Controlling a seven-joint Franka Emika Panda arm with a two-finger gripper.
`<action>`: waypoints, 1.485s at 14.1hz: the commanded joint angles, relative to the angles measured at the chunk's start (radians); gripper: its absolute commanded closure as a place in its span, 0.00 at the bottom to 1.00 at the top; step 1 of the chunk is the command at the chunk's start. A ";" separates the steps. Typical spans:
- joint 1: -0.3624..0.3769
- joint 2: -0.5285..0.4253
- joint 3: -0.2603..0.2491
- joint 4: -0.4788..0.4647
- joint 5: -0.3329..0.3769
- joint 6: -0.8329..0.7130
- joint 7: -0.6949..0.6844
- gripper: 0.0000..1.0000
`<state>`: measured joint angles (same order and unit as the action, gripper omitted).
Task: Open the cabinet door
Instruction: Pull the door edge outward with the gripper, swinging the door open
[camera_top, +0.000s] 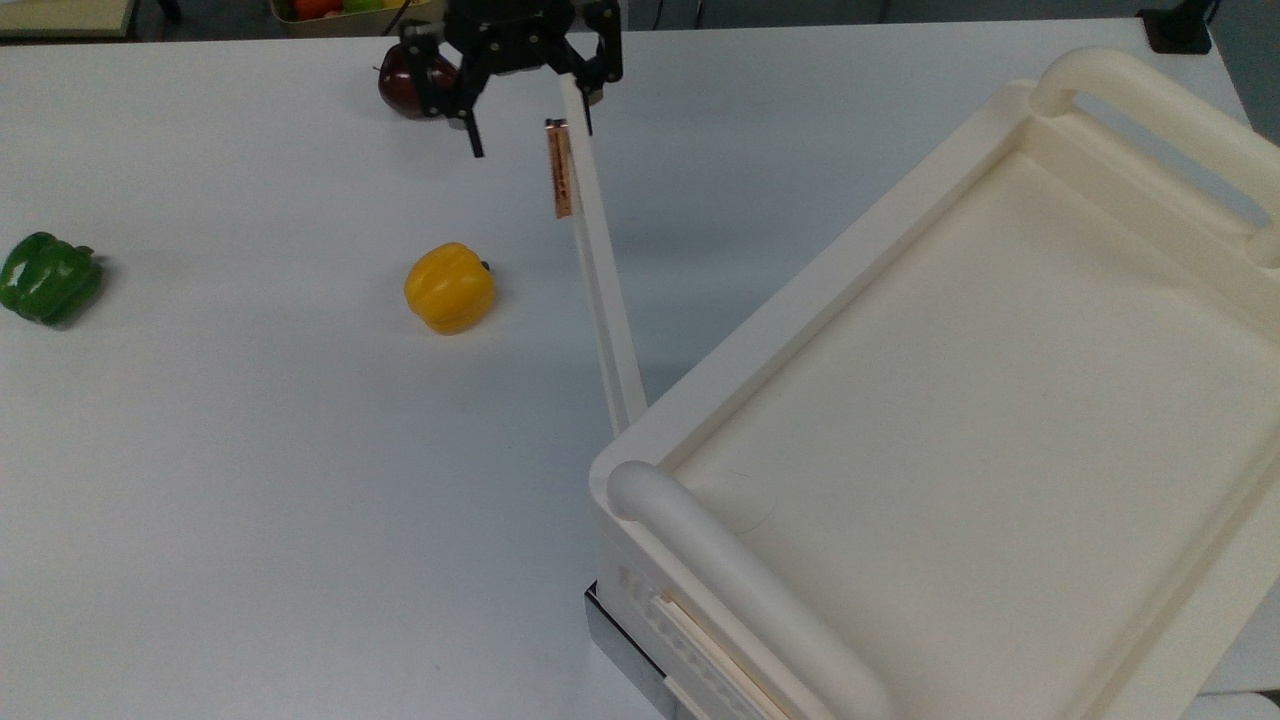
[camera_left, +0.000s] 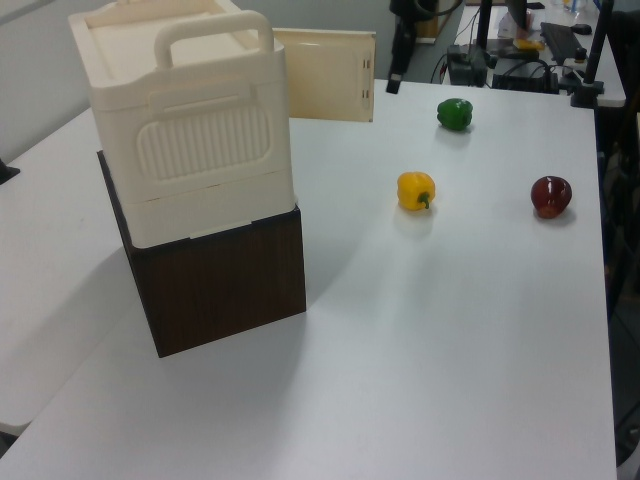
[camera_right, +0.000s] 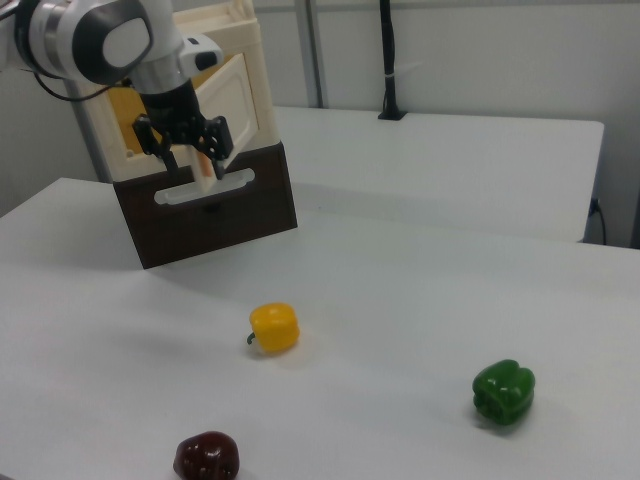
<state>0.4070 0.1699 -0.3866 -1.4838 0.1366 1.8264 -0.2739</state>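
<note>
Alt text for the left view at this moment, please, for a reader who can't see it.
The cabinet door stands swung wide open from the cream cabinet, with the gripper at its free edge. A yellow pepper, green pepper and dark red apple sit on the white table.

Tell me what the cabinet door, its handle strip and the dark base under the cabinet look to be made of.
Cabinet door: likely moulded plastic, a matte, even cream.
Handle strip: probably metal or metallic foil, judging by its copper sheen.
Dark base: wood or wood-look laminate, dark brown with faint grain.
</note>
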 joint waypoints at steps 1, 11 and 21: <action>0.003 -0.020 -0.048 -0.018 -0.054 -0.075 0.082 0.00; -0.069 -0.050 -0.028 -0.015 -0.135 -0.157 0.257 0.00; -0.082 -0.098 -0.038 -0.015 -0.132 -0.263 0.219 0.00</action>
<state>0.3300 0.1174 -0.4259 -1.4839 0.0172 1.6212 -0.0332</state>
